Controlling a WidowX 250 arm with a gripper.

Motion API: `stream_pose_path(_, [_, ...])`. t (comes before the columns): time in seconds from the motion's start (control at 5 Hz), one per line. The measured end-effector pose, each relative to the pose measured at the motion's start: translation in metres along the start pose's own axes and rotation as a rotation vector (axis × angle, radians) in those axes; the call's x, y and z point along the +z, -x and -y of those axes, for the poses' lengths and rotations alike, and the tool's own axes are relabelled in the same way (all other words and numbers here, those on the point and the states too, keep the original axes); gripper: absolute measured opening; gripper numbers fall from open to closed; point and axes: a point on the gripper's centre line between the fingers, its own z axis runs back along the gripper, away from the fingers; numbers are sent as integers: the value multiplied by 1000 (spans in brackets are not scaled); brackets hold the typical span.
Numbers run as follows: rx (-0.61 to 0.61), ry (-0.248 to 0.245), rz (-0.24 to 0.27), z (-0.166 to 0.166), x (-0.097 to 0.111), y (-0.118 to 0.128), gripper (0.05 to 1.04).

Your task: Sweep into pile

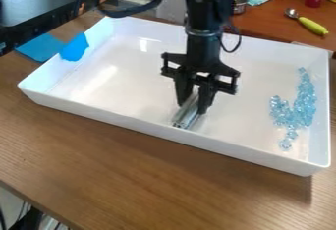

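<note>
My gripper [192, 107] hangs down over the middle of the white tray, close to its front wall. It is shut on a silvery, shiny bar-like tool [188, 114], whose lower end is at or just above the tray floor. Light-blue clear beads [303, 107] lie in an uneven, elongated cluster along the right side of the white tray [125, 121], well to the right of the gripper. A few beads trail toward the front.
A blue piece [74, 47] rests at the tray's left wall, with a blue sheet [41, 47] outside it. Behind the tray are a metal cup [240, 2], a spoon with a green handle [313, 26] and a red object [314, 1]. The tray walls stand all around.
</note>
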Motion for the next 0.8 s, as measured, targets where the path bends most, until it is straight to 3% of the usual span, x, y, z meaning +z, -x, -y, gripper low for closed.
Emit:
stream_pose_path(0.4, [-12, 0, 42, 22, -2, 2, 364])
stream_pose_path(0.8, [-8, 11, 22, 46, -2, 5, 364])
